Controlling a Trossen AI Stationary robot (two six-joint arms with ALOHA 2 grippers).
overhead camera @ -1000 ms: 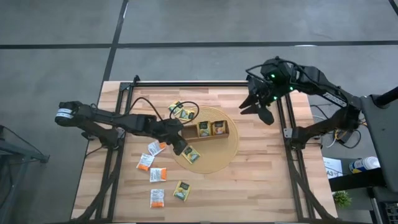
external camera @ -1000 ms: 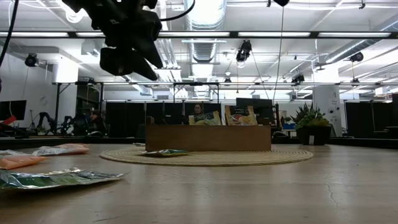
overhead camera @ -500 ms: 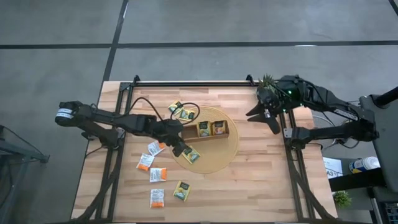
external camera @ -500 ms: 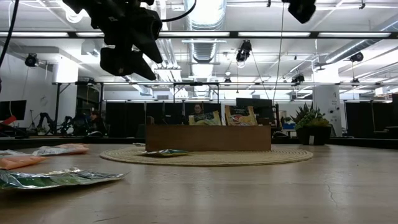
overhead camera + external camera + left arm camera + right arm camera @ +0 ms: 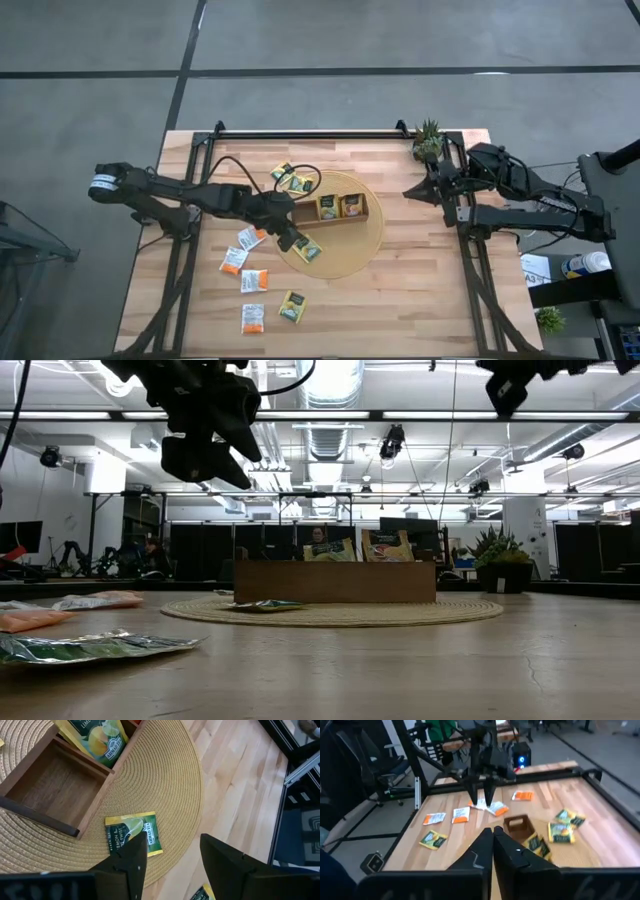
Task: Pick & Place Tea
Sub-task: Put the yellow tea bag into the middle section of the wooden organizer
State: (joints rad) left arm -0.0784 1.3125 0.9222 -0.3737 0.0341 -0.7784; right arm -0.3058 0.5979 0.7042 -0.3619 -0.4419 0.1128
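Taking the round woven mat as the landmark and going left to right: four orange-and-white tea sachets lie on the bare wooden table off the mat's left edge. A yellow-green sachet sits just off the mat's lower-left rim, and two more yellow-green ones lie at its upper-left rim.

The left gripper hangs above the mat's left part with its fingers spread and nothing between them. Directly below it, one yellow-green sachet lies flat on the mat, just beside the wooden tray.

The tray stands on the mat's upper middle. Its left compartment is empty; the other two each hold an upright sachet.

Off the mat's right side, near the table's right edge, the right gripper is raised with its fingers pressed together, holding nothing. A small potted plant stands at the table's far right corner.
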